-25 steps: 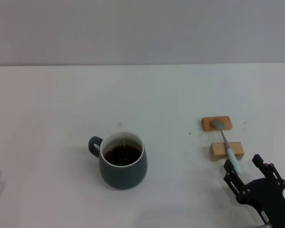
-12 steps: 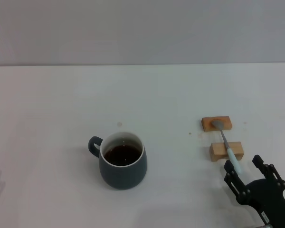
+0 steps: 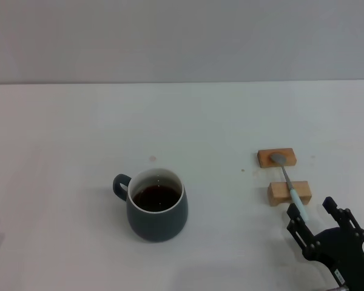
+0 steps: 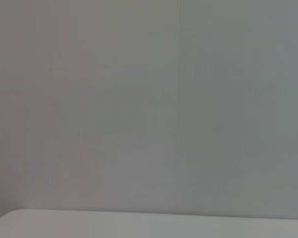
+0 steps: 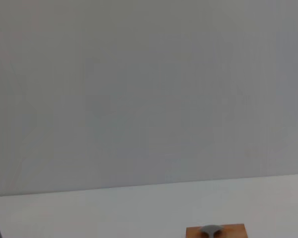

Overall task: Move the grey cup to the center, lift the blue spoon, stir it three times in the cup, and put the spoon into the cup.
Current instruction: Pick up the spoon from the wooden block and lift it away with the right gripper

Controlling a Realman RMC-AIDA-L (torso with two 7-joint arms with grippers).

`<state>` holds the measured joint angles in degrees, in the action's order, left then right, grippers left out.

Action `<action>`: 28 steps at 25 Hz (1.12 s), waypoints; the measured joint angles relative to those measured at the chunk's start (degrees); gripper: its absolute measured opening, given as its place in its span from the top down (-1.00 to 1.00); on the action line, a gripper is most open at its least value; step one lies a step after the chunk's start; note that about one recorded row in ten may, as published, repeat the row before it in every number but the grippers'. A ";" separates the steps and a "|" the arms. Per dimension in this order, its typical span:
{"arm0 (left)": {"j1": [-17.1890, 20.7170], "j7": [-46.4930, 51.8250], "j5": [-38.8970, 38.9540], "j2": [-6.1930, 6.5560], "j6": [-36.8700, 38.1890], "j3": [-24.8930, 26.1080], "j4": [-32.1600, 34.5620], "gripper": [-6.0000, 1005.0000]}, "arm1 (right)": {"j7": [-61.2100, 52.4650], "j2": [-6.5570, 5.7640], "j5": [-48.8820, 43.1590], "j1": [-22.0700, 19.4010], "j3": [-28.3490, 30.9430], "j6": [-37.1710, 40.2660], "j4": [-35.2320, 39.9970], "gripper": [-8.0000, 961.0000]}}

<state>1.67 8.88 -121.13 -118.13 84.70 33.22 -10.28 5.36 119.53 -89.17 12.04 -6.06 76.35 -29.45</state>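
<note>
No shift seen since the earlier frames; right tool holds position. Grey cup (image 3: 157, 205) with dark liquid stands left of the counter (image 3: 60, 139) centre, toward the near edge. Blue spoon (image 3: 289, 186) bridges two wooden blocks (image 3: 289, 193) rightward. Right tool (image 3: 315, 222), fingers spread, sits near-right corner, just beside the spoon's handle.

No readable text, label, brand, number or sign is showing anywhere in these views. The grey cup (image 3: 157, 205), the blue spoon (image 3: 289, 186), the two wooden blocks (image 3: 277, 158) and the desk (image 3: 79, 133) are all showing plain, unmarked surfaces. The black right tool (image 3: 316, 219), near the right corner, is likewise showing no readable marking.
</note>
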 joint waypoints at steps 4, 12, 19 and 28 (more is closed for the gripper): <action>0.00 0.00 -0.06 0.00 0.03 0.00 0.00 -0.71 | -0.01 0.00 -0.24 -0.06 -0.08 0.05 -0.09 -0.49; -0.03 0.00 -0.20 0.09 0.04 0.00 0.00 -0.71 | -2.09 -0.20 -0.40 0.41 -0.55 -0.31 0.31 -0.26; -0.16 0.00 -0.25 0.09 0.03 0.00 0.00 -0.71 | -2.29 -0.26 -0.40 1.04 -0.43 -2.51 0.57 -0.20; -0.06 0.00 -0.20 0.09 0.03 0.00 0.15 -0.71 | -2.29 -0.27 -0.40 1.42 -0.52 -2.88 0.39 -0.09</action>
<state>1.61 8.88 -121.33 -118.03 84.73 33.22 -10.13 3.07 119.26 -89.56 13.46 -6.58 73.47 -29.06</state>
